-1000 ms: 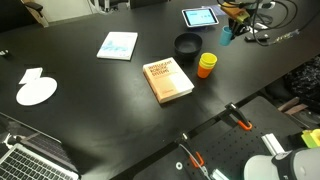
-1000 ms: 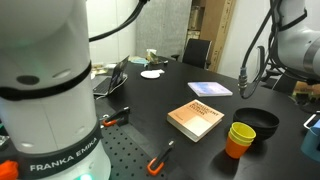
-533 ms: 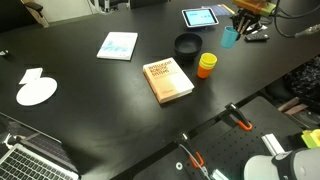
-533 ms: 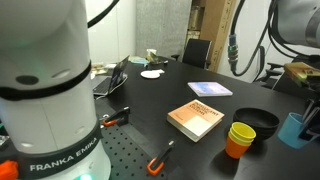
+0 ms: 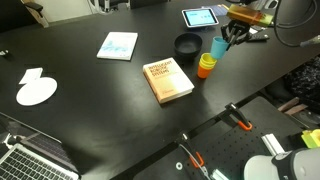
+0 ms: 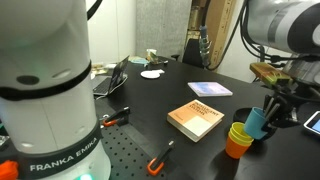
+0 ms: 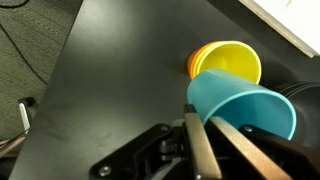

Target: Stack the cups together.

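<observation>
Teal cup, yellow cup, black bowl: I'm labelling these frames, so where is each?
teal cup (image 7: 240, 104), wrist view, on its outer side wall.
yellow cup (image 7: 232, 62), wrist view, inside its open mouth.
black bowl (image 5: 186, 51), an exterior view, on its near wall.

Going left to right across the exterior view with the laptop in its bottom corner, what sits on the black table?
White round object → pale blue booklet → brown book → orange and yellow cups → teal cup, held in the gripper. The black bowl overlaps the book's span, so it is left out.
</observation>
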Tool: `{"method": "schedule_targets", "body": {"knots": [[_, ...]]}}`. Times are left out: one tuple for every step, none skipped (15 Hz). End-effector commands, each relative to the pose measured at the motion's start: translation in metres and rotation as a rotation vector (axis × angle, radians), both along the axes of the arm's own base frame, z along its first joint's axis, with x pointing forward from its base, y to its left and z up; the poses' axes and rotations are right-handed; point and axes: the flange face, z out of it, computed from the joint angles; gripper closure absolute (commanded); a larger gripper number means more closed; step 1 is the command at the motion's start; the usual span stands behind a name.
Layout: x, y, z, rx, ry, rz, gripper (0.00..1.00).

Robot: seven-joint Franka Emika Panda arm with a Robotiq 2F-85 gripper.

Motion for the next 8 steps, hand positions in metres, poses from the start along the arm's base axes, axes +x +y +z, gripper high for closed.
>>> {"method": "schedule_targets", "body": {"knots": [[-0.002,0.019,0.005,-0.004,-0.039,0.055,0.94],[-0.001,0.022,0.004,-0.002,-0.041,0.064,0.94],[-0.001,0.024,0.003,0.0,-0.043,0.07,0.94],[-0.001,0.027,0.001,0.004,-0.043,0.074,0.94],[-0.001,0.03,0.001,0.008,-0.044,0.08,0.95],[-0.002,0.032,0.0,0.01,-0.046,0.087,0.95],[-0.003,0.034,0.0,0.014,-0.048,0.094,0.95],[-0.003,0.036,-0.001,0.015,-0.052,0.1,0.95]]}}
